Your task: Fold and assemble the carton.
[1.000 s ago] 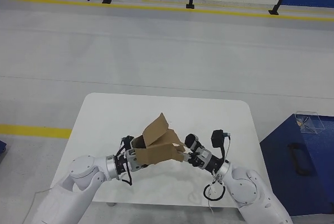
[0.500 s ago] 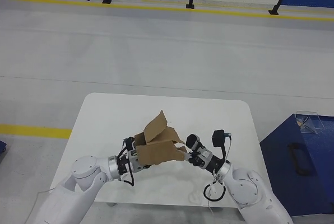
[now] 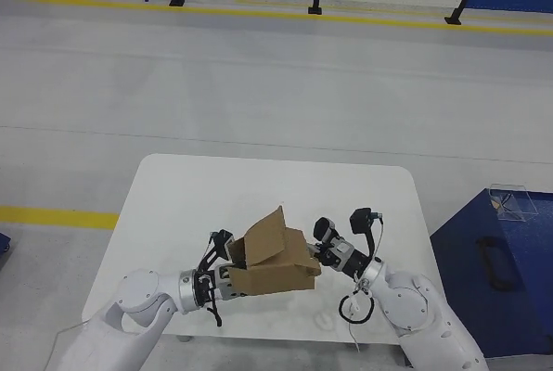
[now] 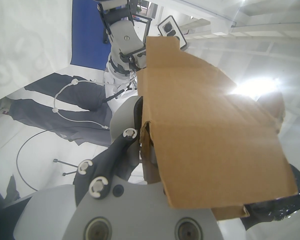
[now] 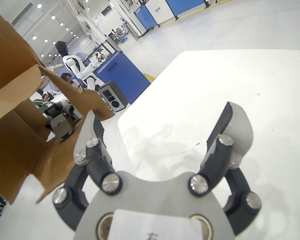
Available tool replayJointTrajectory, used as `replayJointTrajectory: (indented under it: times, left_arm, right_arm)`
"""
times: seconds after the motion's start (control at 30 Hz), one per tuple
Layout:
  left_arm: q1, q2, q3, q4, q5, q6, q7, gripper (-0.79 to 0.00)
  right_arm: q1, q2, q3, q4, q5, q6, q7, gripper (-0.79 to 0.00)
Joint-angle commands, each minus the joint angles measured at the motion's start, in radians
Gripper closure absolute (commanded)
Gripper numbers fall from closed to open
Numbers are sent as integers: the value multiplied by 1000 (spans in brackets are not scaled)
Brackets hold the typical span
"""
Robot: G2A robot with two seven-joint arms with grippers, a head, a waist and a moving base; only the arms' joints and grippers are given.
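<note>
right gripper (image 5: 162,116): jaws wide apart, nothing between them. outer face of one finger (image 5: 93,126) lies against a flap of the carton (image 5: 27,131), the box body just beyond that finger. left gripper (image 3: 225,264): clamped on the carton's opposite end, holding it. carton brown, part-folded, one flap raised, spanning the gap between both grippers over the near part of the white table (image 3: 165,204); cannot tell if it touches the top.
</note>
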Motion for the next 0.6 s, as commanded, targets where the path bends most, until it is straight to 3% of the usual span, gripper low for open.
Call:
replayJointTrajectory:
  times: [0.0,0.27,0.57]
  left_arm:
    - [8,1,-1,-7,8,0,3,0]
    - [1,-3,-8,13,-8,13,25,0]
    - [-33,-13,9,65,-59,114,56,0]
  right_arm:
    - [3,-2,-7,-2,0,-1,1,-785]
    - [-5,2,36,-20,44,-31,-9,-785]
    - [-74,15,106,-114,114,-135,18,-785]
